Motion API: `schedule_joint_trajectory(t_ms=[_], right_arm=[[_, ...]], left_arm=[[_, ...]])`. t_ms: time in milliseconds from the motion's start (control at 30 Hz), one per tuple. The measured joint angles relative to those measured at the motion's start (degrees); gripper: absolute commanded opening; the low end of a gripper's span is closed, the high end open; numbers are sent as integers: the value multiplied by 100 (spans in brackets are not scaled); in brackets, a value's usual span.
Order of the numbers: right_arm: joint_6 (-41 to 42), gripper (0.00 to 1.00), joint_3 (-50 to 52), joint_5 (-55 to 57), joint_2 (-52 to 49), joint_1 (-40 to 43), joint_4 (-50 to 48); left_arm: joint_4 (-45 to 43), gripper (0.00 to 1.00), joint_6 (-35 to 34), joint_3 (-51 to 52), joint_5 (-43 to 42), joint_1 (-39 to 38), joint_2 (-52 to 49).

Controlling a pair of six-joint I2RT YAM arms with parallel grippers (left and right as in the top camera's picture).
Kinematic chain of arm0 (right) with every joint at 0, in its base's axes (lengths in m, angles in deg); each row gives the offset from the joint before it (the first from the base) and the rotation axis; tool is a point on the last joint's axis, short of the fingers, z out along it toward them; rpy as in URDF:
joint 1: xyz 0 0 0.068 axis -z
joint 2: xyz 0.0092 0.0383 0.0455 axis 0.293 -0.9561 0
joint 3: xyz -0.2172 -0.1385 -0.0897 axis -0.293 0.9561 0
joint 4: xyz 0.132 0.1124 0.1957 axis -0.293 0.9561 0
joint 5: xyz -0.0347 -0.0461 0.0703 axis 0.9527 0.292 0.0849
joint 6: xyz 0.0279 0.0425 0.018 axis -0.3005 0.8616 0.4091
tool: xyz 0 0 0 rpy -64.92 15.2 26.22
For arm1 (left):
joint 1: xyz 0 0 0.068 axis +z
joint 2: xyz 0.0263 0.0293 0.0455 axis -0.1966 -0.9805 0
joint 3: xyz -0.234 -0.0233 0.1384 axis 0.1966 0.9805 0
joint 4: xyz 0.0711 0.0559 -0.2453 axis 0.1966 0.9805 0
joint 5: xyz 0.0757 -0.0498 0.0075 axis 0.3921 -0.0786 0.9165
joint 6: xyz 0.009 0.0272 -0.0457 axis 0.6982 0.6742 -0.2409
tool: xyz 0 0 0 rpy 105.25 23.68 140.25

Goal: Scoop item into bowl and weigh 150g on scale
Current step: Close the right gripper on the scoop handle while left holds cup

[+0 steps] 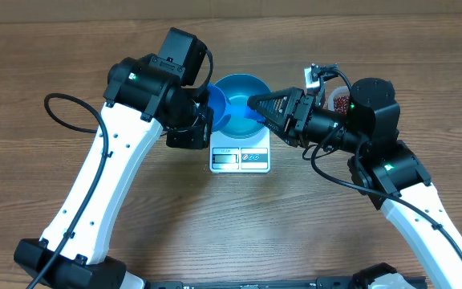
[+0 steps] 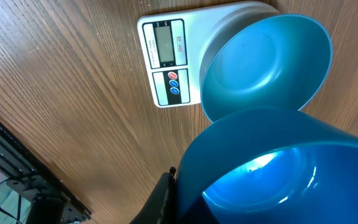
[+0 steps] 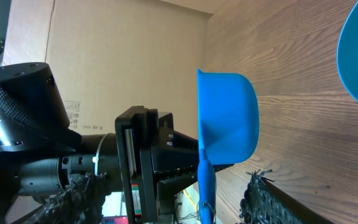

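A bright blue bowl (image 1: 239, 87) (image 2: 266, 62) sits on the white scale (image 1: 241, 158) (image 2: 166, 56). A small blue scoop (image 1: 237, 120) (image 2: 291, 174) (image 3: 229, 118) hangs above the bowl's left side. My left gripper (image 1: 207, 112) (image 2: 179, 190) is shut on the scoop's rim, one finger (image 2: 165, 198) flat against its outer wall. My right gripper (image 1: 257, 104) (image 3: 173, 199) stands open, its fingers wide on either side of the scoop's handle (image 3: 205, 183) without touching it. Dark red-brown beans (image 1: 341, 103) show in a clear tub behind the right arm.
The scale's display and buttons face the table's front edge. Bare wooden table lies to the left and front of the scale. Both arms crowd the space just above the scale. A brown wall runs behind the table.
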Motion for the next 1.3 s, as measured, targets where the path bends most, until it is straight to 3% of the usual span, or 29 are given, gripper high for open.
schedule_joint_trajectory(t_ms=[867, 1233, 1300], right_arm=[[-105, 73, 0, 15, 0, -2, 212], [-111, 64, 0, 72, 0, -7, 173], [-114, 59, 0, 81, 0, -7, 170]], left_arm=[[-234, 4, 260, 0, 0, -13, 0], [-234, 4, 17, 0, 0, -267, 0], [-238, 4, -116, 0, 4, -326, 0]])
